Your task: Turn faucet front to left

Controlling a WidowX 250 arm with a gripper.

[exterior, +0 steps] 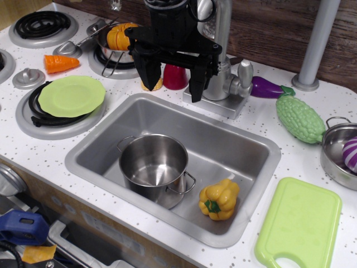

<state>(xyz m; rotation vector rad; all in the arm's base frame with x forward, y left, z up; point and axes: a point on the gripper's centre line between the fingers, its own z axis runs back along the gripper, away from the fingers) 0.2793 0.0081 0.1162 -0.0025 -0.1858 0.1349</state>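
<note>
The silver-grey faucet (223,67) stands on its square base plate (223,105) at the back rim of the sink, with its rounded knob handle (244,71) sticking out to the right. Its neck rises out of the top of the frame, and the spout end is mostly hidden behind the arm. My black gripper (172,89) hangs open and empty just left of and in front of the faucet body. Its right finger (196,84) is close beside the faucet body, and I cannot tell whether they touch.
The steel sink (89,148) holds a steel pot (153,164) and a yellow pepper (219,199). A red cup (175,77) stands behind the gripper. An eggplant (266,87), a green knobbly vegetable (300,117), a grey pole (315,47) and a small pot (333,152) lie to the right. A green cutting board (301,223) lies at the front right, and a green plate (71,95) to the left.
</note>
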